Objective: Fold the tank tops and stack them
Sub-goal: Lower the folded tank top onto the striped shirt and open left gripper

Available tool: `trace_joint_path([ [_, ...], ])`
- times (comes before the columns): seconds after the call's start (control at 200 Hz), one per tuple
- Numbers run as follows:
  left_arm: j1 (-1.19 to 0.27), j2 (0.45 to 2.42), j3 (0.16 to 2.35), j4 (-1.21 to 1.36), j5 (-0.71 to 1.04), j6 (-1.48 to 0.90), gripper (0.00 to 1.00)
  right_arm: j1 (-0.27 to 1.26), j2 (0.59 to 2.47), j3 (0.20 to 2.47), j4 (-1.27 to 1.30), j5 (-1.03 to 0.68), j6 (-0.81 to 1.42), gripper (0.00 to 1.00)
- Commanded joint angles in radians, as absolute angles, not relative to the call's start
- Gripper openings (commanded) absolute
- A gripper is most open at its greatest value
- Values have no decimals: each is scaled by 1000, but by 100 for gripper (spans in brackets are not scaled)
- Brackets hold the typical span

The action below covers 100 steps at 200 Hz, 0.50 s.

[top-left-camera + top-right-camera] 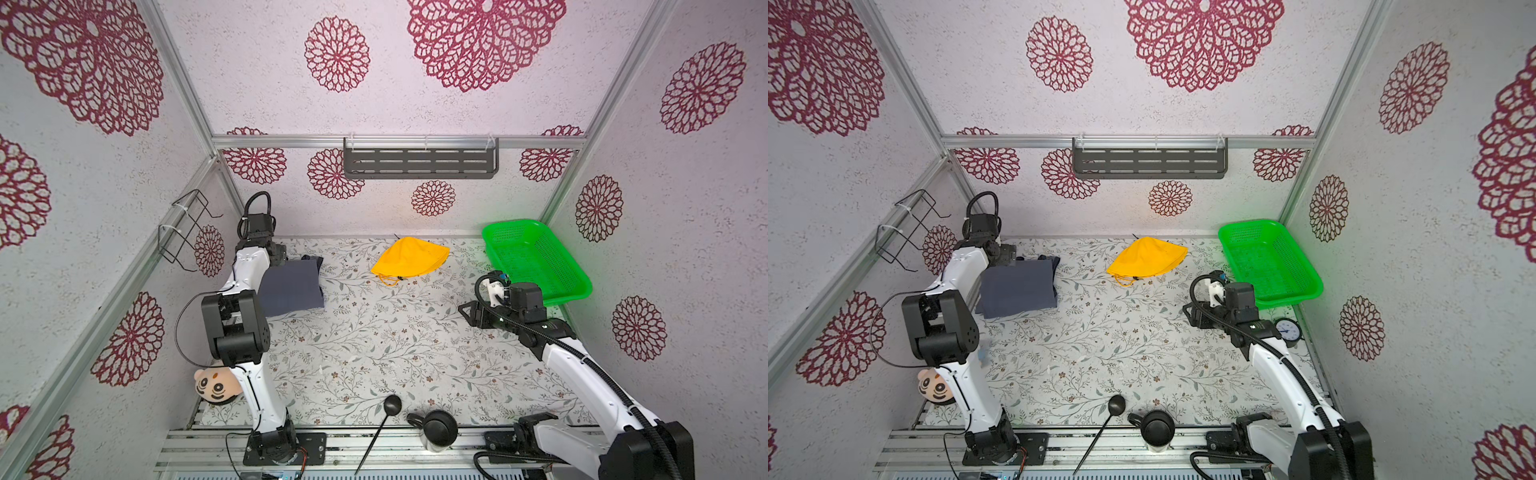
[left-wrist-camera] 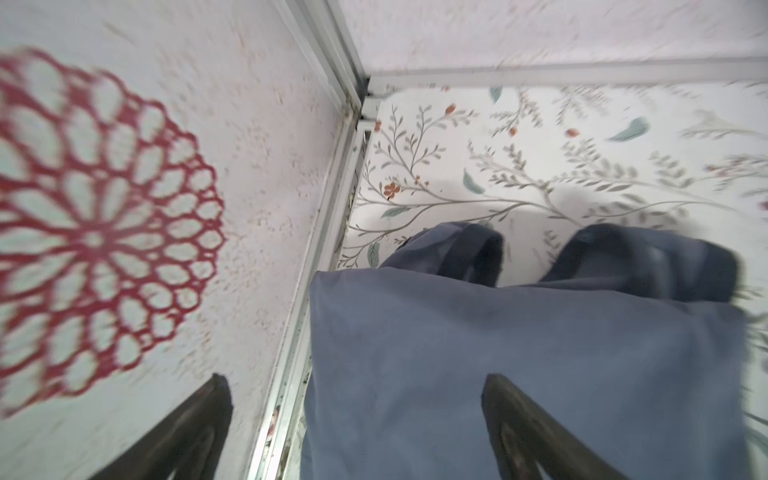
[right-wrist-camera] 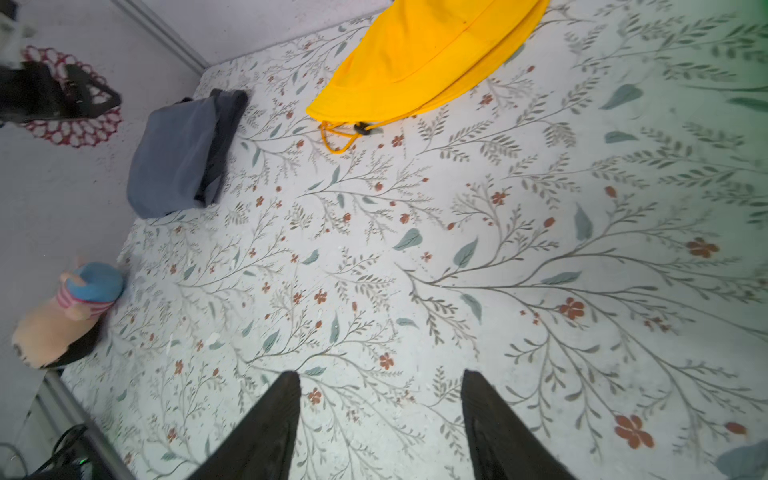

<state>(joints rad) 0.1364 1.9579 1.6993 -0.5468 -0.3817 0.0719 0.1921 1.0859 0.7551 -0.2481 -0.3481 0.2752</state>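
Since the folded blue-grey tank top (image 2: 519, 353) lies just beneath the left pincer (image 2: 353, 378), jaws wide and empty, straps pointing away from it, the left arm is nearer; right pincer (image 3: 381, 374), wide, empty, hangs well apart over the worktop (image 3: 415, 270).

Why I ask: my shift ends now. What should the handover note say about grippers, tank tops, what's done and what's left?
Left gripper: open, empty, over the wall-side edge of the folded blue-grey tank top in the far left corner.
Right gripper: open, empty, over bare table.
Tank tops: one pile; darker cloth shows at its edge.
Done: folding and stacking, it seems.
Left: no loose top in view; probably just pull the arms back.
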Motion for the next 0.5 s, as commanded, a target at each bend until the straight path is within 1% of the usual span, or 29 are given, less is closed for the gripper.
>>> trace_joint_path([
  [0.0, 64, 1769, 1618, -455, -408, 31, 98, 150, 1083, 755, -177, -225, 216, 99],
  [0.075, 20, 1666, 1504, -411, -411, -41, 98, 129, 1096, 748, -113, -128, 209, 99],
  [0.125, -12, 1607, 1419, -388, -422, -87, 97, 124, 1108, 736, -68, -25, 210, 99],
  [0.29, -93, 1437, 1133, -297, -536, -178, 97, 118, 1138, 659, 77, 191, 68, 99],
  [0.385, -97, 1350, 969, -226, -568, -220, 97, 117, 1133, 571, 202, 244, 18, 99],
  [0.495, -97, 1281, 786, -39, -516, -218, 97, 114, 1145, 479, 351, 264, 0, 99],
])
